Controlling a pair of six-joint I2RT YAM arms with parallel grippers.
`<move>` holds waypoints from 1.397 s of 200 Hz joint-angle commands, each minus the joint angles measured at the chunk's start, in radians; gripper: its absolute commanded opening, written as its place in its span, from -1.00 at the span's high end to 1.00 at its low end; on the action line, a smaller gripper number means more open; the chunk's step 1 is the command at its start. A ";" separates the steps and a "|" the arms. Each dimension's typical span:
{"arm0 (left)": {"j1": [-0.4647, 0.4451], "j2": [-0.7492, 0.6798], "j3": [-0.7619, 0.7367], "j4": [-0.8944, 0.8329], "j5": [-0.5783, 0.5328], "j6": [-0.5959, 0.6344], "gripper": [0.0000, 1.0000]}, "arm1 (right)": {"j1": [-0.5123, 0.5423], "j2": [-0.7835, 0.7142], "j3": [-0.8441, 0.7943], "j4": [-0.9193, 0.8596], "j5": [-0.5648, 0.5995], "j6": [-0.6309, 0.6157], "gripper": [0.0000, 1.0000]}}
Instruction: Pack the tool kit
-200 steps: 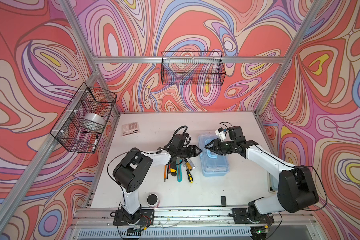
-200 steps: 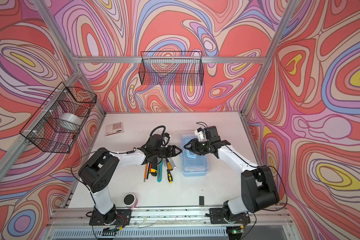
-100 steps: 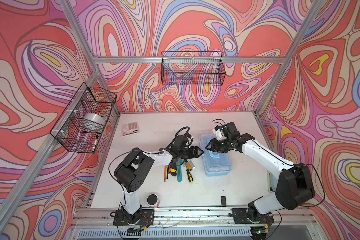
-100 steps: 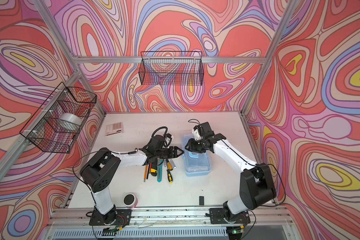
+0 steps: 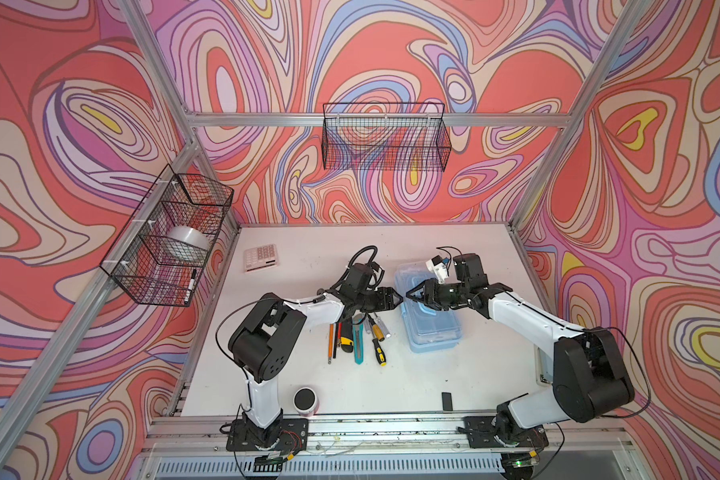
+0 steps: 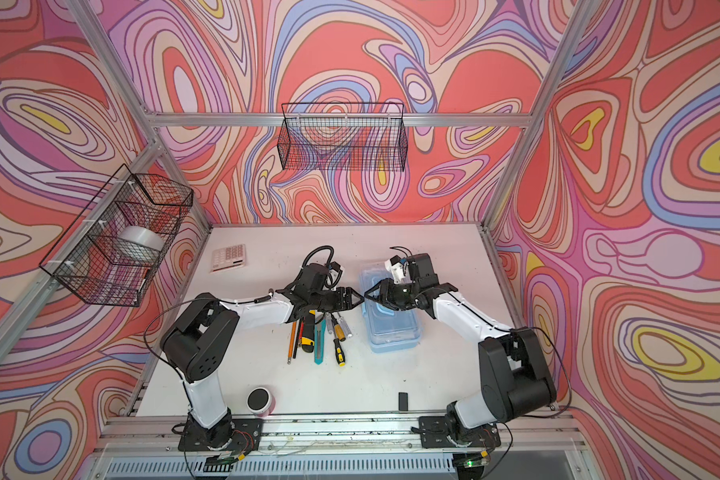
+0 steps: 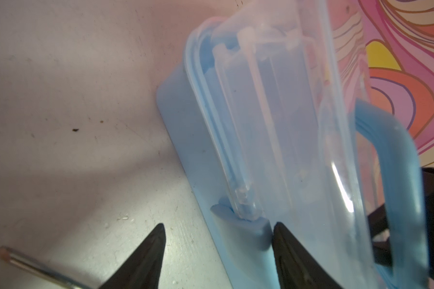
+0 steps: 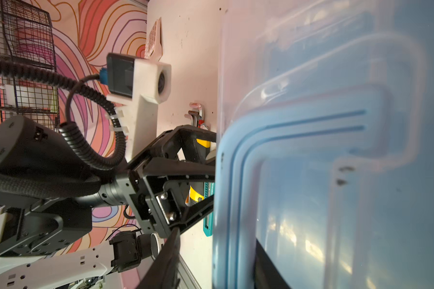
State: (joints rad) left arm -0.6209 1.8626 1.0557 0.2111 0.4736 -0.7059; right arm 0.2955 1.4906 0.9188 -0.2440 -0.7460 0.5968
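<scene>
The tool kit case (image 5: 433,332) lies flat on the white table (image 5: 412,382). It is directly in front of the tips of the left claw (image 5: 399,298) and under the right claw (image 5: 412,296), which hangs over it from the opposite side. In both top views the two claws almost meet tip to tip above one long edge of the case.

In the left wrist view the left claw (image 7: 218,225) stands open. A blue latch tab (image 7: 246,226) on the side wall of the case is between its fingers (image 7: 145,260), with free space beside it, so this claw grips nothing. The right claw is at the blue handle (image 8: 236,187); I cannot tell whether it is closed on the handle.

Behind the left claw, partly under its wrist, the loose tools lie side by side: the yellow-black utility knife (image 5: 344,337), the teal utility knife (image 5: 358,345) and the screwdrivers (image 5: 378,355). The hex keys (image 8: 198,115) lie close by.

The case looks light, made of thin, smooth plastic. The clear lid (image 7: 286,125) probably bends a little and slips under hard fingertips. I judge the latch tab and the handle to be the best places to hold. A light case may slide when the latch is pulled, so one claw should keep it steady.

I can read no brand or label on the case or tools. The keys of the calculator (image 5: 260,258), far from both claws, are too small to read.
</scene>
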 commanded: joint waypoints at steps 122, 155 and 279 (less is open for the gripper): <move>0.064 -0.150 -0.164 0.247 0.161 -0.127 -0.38 | -0.166 0.058 -0.105 0.575 -0.398 0.314 1.00; 0.088 -0.169 -0.216 0.363 0.216 -0.207 -0.39 | -0.223 0.122 -0.158 0.974 -0.493 0.564 1.00; 0.107 -0.001 -0.217 0.767 0.337 -0.464 -0.36 | -0.230 0.266 -0.230 1.488 -0.543 0.886 1.00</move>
State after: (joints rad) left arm -0.5217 1.8397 0.8238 0.8692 0.7811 -1.1271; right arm 0.0666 1.7569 0.6830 1.1076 -1.2716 1.4593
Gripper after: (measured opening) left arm 0.682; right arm 0.170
